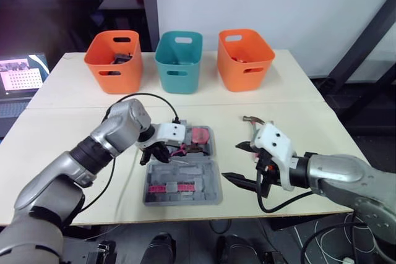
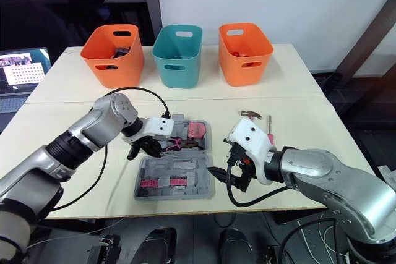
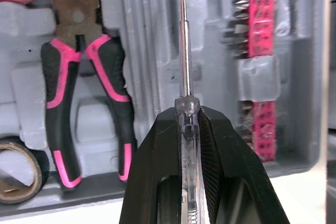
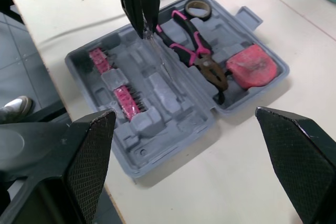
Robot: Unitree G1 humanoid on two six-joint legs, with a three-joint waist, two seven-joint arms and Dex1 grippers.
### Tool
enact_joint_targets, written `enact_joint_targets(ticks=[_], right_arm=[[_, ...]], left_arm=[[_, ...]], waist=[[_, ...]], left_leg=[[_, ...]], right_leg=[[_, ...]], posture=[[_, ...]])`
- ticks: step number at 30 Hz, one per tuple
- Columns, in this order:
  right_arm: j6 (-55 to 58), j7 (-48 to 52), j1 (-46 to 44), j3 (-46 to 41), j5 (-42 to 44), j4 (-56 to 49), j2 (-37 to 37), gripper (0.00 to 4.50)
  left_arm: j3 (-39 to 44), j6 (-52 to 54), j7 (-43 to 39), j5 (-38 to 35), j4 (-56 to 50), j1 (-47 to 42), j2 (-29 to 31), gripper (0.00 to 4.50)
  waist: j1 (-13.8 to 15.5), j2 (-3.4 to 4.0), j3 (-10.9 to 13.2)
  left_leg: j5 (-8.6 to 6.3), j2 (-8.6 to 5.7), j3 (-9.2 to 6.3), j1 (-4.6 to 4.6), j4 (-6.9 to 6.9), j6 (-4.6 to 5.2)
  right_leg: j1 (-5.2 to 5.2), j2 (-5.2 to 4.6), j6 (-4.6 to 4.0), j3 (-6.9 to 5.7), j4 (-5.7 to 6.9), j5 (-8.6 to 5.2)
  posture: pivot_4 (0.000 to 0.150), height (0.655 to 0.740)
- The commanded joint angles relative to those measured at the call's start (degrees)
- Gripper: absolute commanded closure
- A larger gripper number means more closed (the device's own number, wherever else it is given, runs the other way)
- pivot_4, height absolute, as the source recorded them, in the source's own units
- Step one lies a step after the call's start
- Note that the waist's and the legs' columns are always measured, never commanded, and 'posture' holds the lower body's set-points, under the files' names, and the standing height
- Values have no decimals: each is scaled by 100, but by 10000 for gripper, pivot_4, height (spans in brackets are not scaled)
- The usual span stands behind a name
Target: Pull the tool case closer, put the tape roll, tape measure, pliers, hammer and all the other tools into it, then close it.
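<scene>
Head camera first: a grey plastic tool case (image 1: pixel 209 180) is laid open near the front edge of the pale wooden table (image 1: pixel 55 134), about mid-width. The left gripper (image 1: pixel 154 153) is hovering over the case's left side. The right gripper (image 1: pixel 238 164) is held just off the case's right edge, fingers spread wide with nothing in them. A small metal-headed hammer (image 1: pixel 252 119) is lying on the table right behind it. Along the far edge three plastic bins are lined up: an orange bin (image 1: pixel 116 60), a teal bin (image 1: pixel 178 60) and a second orange bin (image 1: pixel 245 59).

Left wrist cam: the black fingers (image 3: pixel 152 182) are pinched shut on the clear handle of a thin-shafted screwdriver (image 3: pixel 184 66), its tip over the moulded tray. Pink-and-black pliers (image 3: pixel 79 93) are seated in their slot, a brownish tape roll (image 3: pixel 18 169) is tucked beside the handle ends, and pink bit strips (image 3: pixel 260 19) are clipped in on the other side.

Right wrist cam: the whole case is seen, with a red tape measure (image 4: pixel 251 65) sat in the corner next to the pliers' nose.
</scene>
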Motion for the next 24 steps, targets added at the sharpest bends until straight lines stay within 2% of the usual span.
enact_joint_targets(ticks=[1, 9, 16, 24], right_arm=[[-124, -14, -74, -52, 15, -48, -60, 0], [-123, -38, -101, -16, 13, -29, -47, 0], [-9, 8, -121, 23, 254, 8, 55, 0], [-8, -97, -259, 186, 409, 65, 133, 0]], left_arm=[[-2, -156, 64, 218, -100, 17, 24, 44847], [14, -228, 245, 528, 176, 73, -89, 44847], [38, -98, 99, 493, -45, 226, -174, 44847], [58, -114, 306, 630, 44, 275, -277, 44847]], waist=[[1, 0, 0], [3, 0, 0], [3, 0, 0], [0, 0, 0]], left_leg=[[0, 0, 0, 0, 0, 0], [0, 0, 0, 0, 4, 1], [0, 0, 0, 0, 8, 1], [0, 1, -2, 0, 22, 2]], right_leg=[[0, 0, -2, 0, 0, 1], [1, 0, -4, 0, 3, 3], [3, 0, -8, 0, 3, 5], [5, 2, -6, 0, 9, 4]], posture=[[1500, 7400], [1500, 7400], [1500, 7400], [1500, 7400]])
